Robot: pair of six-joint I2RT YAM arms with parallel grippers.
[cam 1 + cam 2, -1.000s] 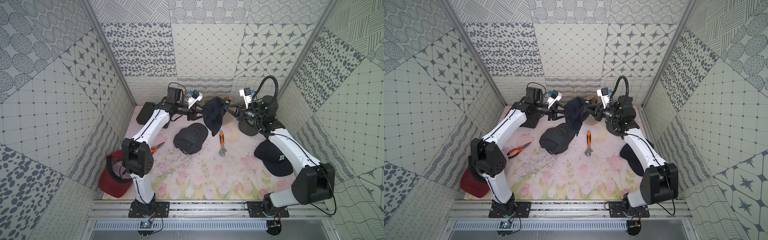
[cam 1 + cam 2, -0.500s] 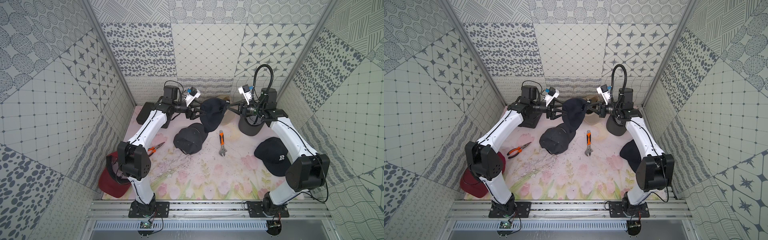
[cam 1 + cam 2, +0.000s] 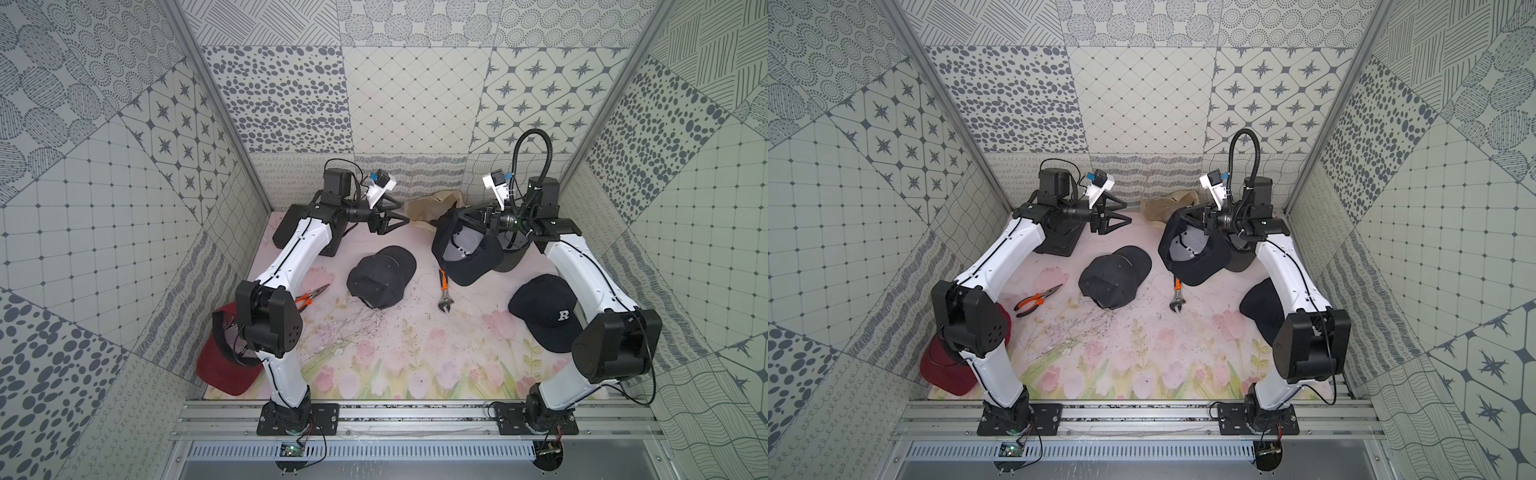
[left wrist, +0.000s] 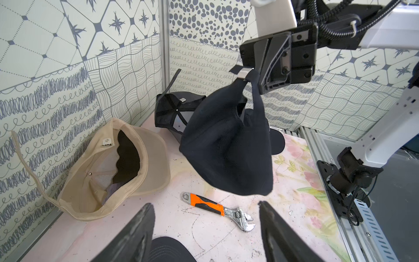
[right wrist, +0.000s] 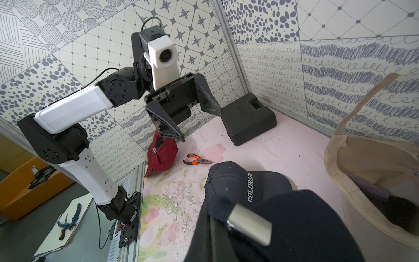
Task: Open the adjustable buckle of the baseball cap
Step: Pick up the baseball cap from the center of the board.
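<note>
A dark navy baseball cap [image 3: 467, 253] [image 3: 1192, 259] hangs in the air at the back right, crown down and open side showing in both top views. My right gripper [image 3: 459, 214] [image 4: 255, 73] is shut on its rear strap. The silver metal buckle [image 4: 243, 72] [image 5: 249, 224] sits on the strap right beside those fingers. In the right wrist view my right jaws show beside the buckle. My left gripper [image 3: 402, 212] [image 3: 1128, 211] [image 5: 200, 126] is open and empty, well to the left of the cap. Its own fingers [image 4: 145, 226] frame the wrench on the mat below.
On the floral mat lie a dark cap [image 3: 382, 274], a black cap with an R [image 3: 544, 316], a red cap [image 3: 224, 365], a beige cap [image 4: 127, 158], another dark cap [image 4: 172, 113], an orange wrench [image 3: 444, 286], pliers [image 3: 309, 295] and a black case [image 3: 291, 224].
My left gripper has let go of the cap, opened and drawn back to the left. The right gripper still holds the cap, which now hangs further to the right.
</note>
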